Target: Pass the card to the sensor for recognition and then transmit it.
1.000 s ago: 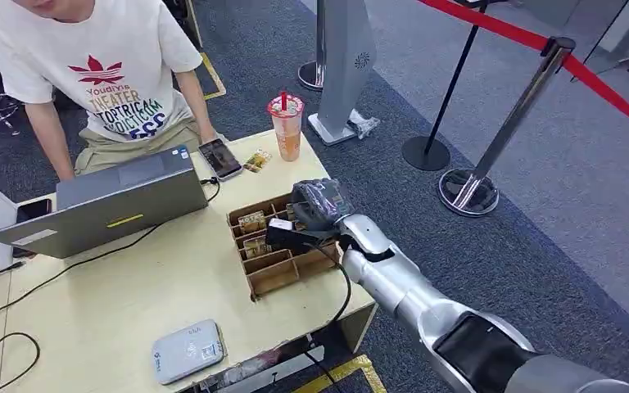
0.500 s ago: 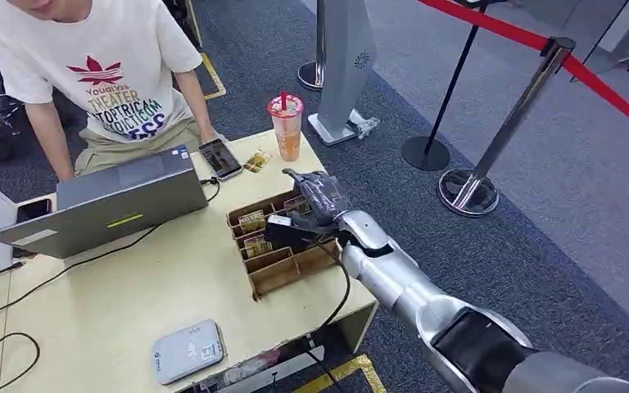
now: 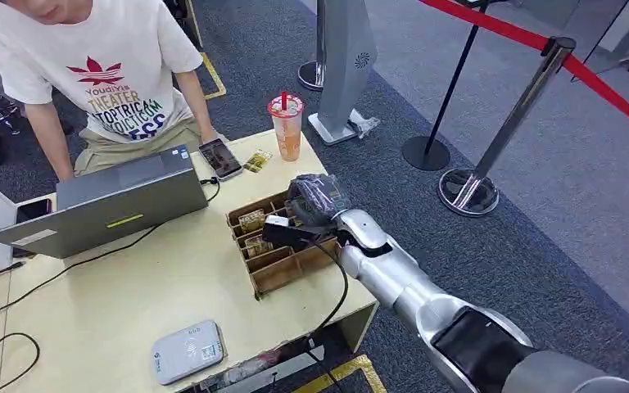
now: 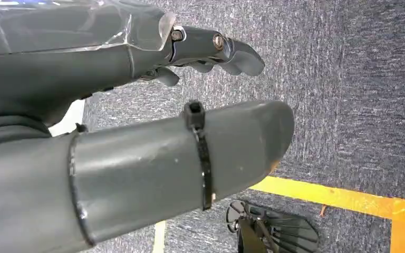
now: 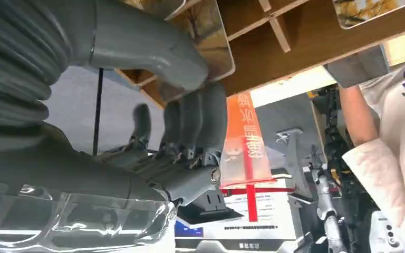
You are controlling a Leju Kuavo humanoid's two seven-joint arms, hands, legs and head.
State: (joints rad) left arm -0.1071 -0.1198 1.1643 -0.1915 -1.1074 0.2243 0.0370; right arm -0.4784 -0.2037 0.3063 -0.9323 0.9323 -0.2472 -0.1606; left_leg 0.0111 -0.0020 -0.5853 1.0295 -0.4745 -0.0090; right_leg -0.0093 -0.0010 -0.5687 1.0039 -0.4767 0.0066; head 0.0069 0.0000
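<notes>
A brown wooden tray (image 3: 277,276) with several compartments sits at the table's right side, with picture cards (image 3: 251,220) standing in it. My right hand (image 3: 314,200) is curled down over the tray's far right compartment. Up close, its thumb (image 5: 153,50) and fingers (image 5: 198,113) pinch a card (image 5: 213,39) at the tray's wooden wall (image 5: 306,50). The white card sensor (image 3: 187,350) lies near the table's front edge, well left of the hand. My left hand (image 4: 190,58) hangs over grey carpet, fingers apart and holding nothing.
A person in a white T-shirt (image 3: 106,74) leans on the far side behind a grey laptop (image 3: 106,201). A phone (image 3: 219,157), a loose card (image 3: 256,160) and an orange drink cup (image 3: 286,127) stand beyond the tray. Cables cross the table. Stanchions (image 3: 468,192) stand to the right.
Half a second ago my right hand's fingers were spread above the tray; they have now curled down and closed on a card. The arm has barely shifted.
</notes>
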